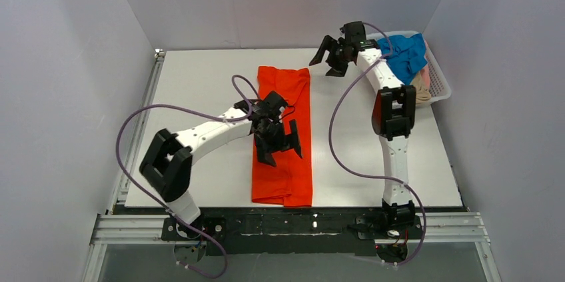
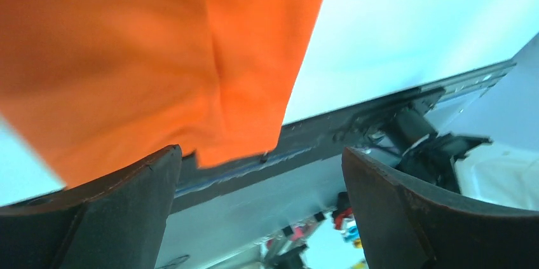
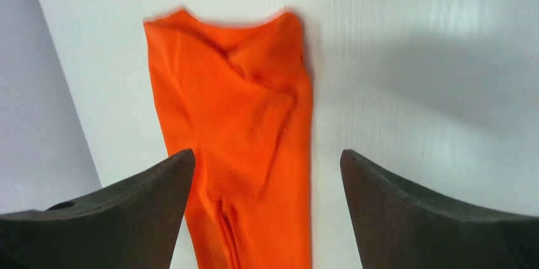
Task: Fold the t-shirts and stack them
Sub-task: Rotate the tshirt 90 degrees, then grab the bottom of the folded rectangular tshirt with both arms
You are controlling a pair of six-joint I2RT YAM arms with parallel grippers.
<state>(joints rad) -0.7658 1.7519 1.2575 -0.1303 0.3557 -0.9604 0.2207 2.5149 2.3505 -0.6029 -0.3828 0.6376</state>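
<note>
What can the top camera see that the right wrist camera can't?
Only the top view shows the left gripper open above the orange shirt, and the white basket holding the blue shirt and the beige shirt. Only the right wrist view shows, close up, the creases at one end of the orange shirt. Both show the right gripper open and the orange shirt lying on the white table.

A flat white rectangular table [image 1: 200, 89] stands between plain grey walls [image 1: 60, 62] — at its far right corner sits a white plastic mesh basket [image 1: 441, 83].
</note>
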